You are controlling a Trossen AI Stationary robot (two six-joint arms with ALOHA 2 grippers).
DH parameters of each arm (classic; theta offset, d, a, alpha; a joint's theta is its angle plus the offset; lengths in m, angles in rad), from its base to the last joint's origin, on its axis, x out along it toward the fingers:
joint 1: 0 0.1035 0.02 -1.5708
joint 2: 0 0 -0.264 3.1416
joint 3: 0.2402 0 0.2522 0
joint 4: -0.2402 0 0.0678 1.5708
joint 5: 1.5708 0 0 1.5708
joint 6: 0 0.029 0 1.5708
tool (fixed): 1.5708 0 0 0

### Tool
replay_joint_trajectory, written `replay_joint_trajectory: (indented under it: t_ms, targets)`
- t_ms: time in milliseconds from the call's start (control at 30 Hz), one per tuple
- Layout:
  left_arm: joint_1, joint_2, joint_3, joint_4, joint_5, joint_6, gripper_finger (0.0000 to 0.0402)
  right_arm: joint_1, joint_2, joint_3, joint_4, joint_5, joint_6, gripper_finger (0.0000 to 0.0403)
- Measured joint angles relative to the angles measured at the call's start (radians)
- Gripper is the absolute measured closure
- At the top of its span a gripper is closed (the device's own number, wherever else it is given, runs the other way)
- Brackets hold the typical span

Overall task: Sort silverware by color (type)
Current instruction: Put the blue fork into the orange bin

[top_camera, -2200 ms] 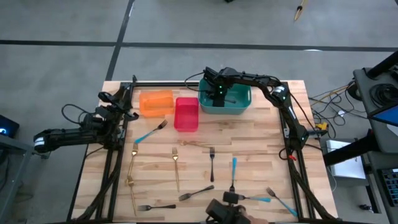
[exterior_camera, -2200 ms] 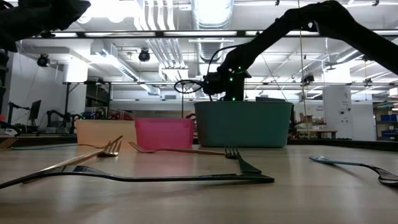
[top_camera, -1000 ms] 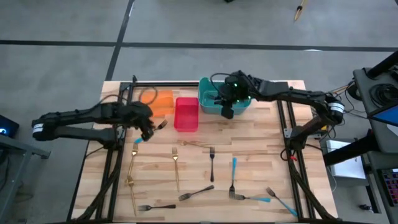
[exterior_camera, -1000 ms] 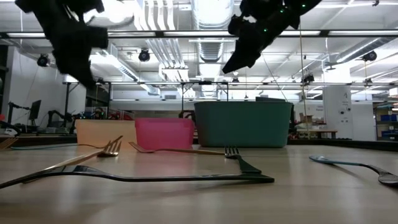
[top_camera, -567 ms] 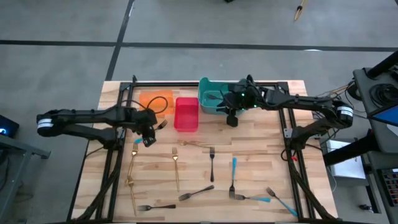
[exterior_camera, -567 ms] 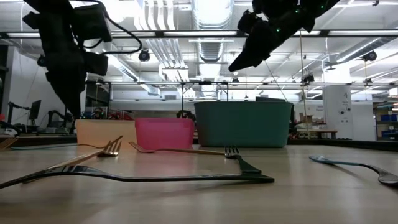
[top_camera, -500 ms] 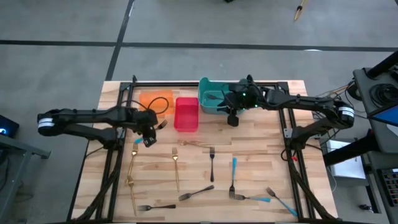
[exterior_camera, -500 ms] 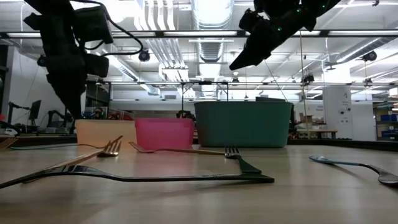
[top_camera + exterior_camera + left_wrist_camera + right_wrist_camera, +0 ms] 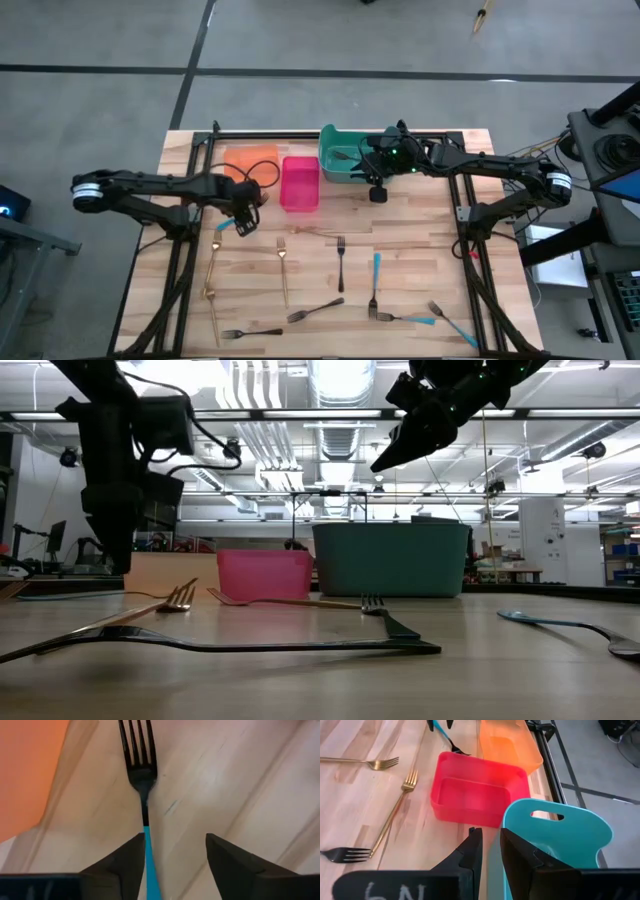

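grey floor (image 9: 100, 40), ceiling ducts (image 9: 270, 420), strip lights (image 9: 250, 412)

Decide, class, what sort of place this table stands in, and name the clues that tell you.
Probably a robotics lab or workshop in an industrial hall. The low view shows exposed ceiling ducts and strip lights above; the high view shows a bare concrete floor around the wooden table, with cabled equipment beside it.

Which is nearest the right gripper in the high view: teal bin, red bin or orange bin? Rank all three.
Measured from the right gripper:
1. Teal bin, right beside it at the table's far edge.
2. Red bin, next along toward the left arm.
3. Orange bin, farthest, past the red bin.
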Motion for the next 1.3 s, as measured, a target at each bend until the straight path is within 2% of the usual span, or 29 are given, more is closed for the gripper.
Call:
replay_joint_trajectory:
  t_ms: [233,700,867,1300]
  targets:
    - [0.000,0.092,-0.001,0.000,-0.073,-0.028,0.0208,-0.009,0.000,0.000,0.038,0.002,-0.040,0.0344]
    - [0.000,0.239,0.004,0.036,-0.072,-0.027,0.0216,-0.057,0.000,0.000,0.023,0.001,-0.033,0.0346]
    - [0.000,0.226,0.002,0.037,-0.062,-0.038,0.0255,-0.057,0.000,0.000,0.021,0.001,-0.035,0.0346]
    - [0.000,0.209,0.000,0.044,-0.013,-0.065,0.0395,-0.057,0.000,0.000,0.022,0.000,-0.028,0.0346]
